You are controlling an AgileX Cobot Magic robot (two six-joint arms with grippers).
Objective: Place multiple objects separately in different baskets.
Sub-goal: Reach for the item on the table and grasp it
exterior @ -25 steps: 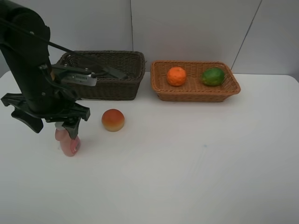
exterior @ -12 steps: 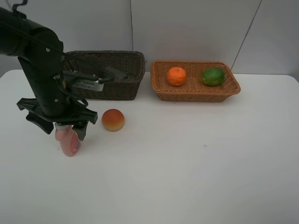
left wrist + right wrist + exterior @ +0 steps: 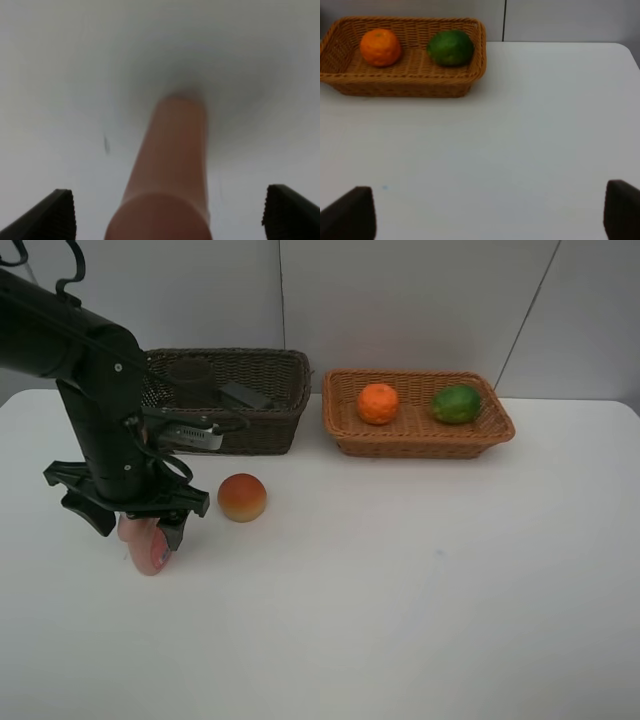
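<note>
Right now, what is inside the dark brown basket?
Visible inside the dark brown basket are a dark cup-like item and a black rectangular bottle. The left arm covers the basket's left end and the front wall hides its floor, so anything else there cannot be seen.

Rough woven wicker forms the dark basket (image 3: 265, 430) and the tan basket (image 3: 420, 445) — the table (image 3: 450, 590) is smooth, matt.
</note>
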